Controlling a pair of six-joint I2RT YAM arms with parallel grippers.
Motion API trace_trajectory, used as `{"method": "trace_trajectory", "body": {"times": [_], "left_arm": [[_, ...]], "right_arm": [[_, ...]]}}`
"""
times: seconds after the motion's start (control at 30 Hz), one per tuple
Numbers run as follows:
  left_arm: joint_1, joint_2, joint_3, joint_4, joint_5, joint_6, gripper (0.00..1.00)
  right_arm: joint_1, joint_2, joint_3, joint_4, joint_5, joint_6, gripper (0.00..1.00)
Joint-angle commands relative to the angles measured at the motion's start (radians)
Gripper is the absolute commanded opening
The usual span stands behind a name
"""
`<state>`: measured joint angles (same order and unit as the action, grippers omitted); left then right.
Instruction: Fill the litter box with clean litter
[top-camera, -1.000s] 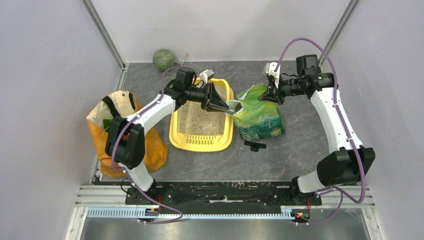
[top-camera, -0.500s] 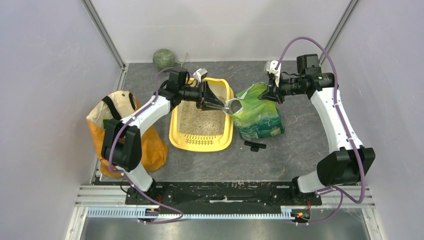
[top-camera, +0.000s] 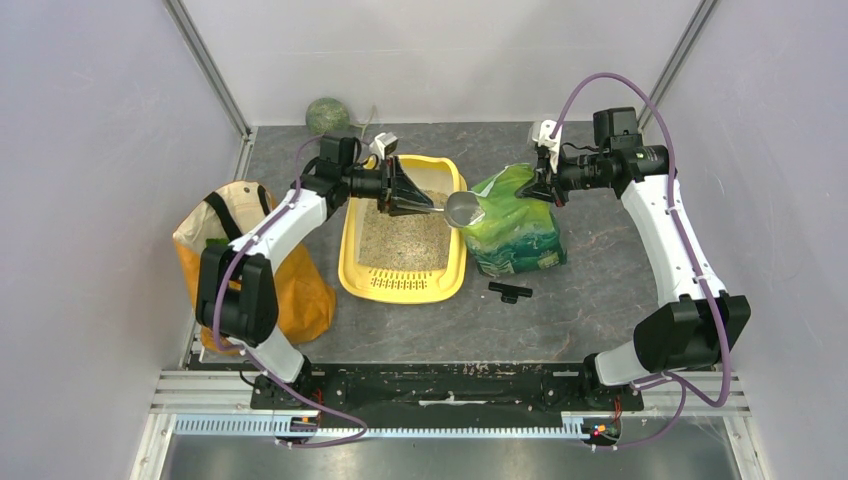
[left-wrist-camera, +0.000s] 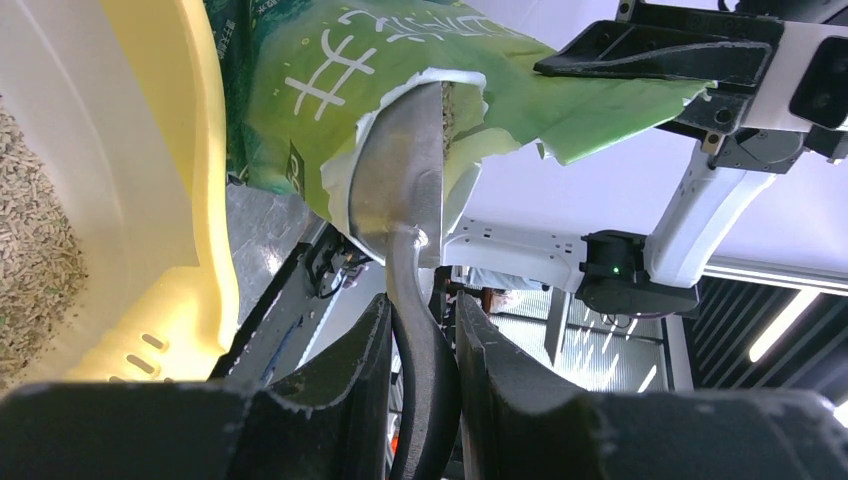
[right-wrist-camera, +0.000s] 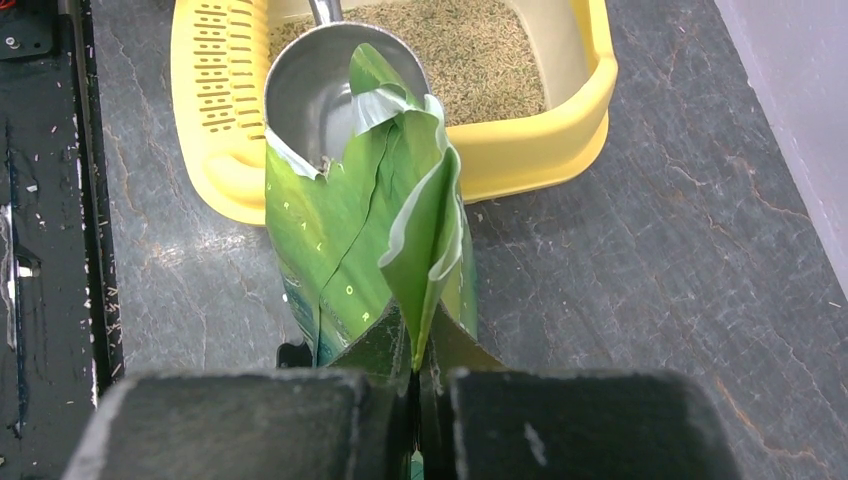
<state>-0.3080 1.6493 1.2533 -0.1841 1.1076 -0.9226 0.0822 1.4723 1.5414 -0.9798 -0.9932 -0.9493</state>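
Two grips: left hand (top-camera: 425, 205) holds scoop (top-camera: 463, 209), litter box (top-camera: 452, 275) beneath; right hand (top-camera: 541, 190), bag (top-camera: 515, 238).

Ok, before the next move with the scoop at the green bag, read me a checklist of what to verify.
1. Left hand gripping the scoop by its handle: ok.
2. Right hand pinching the top of the green bag, bag upright: ok.
3. Scoop bowl at the bag's torn mouth: ok.
4. Scoop loaded: not ok, bowl looks almost empty.
5. Litter box next to the bag, litter on its floor: ok.
6. Litter left inside the bag: cannot tell.
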Motion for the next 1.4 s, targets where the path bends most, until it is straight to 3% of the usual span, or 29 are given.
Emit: {"method": "trace_trajectory", "body": {"times": [0.0,0.73,1.37], "left_arm": [[0.053,-0.086,0.005,-0.026,0.099,0.018,0.02],[0.183,-0.142,-0.005,-0.182,0.153,0.125,0.02],[0.306,-0.232,-0.046,-0.133,0.219,0.057,0.02]], "right_arm": [[-0.006,-0.051,0.085,0.102,-0.029,0.000,0.00],[0.000,-0.035,0.107,0.119,-0.028,0.030,0.00],[0.043,-0.021,0.117,0.135,-0.011,0.052,0.00]]}}
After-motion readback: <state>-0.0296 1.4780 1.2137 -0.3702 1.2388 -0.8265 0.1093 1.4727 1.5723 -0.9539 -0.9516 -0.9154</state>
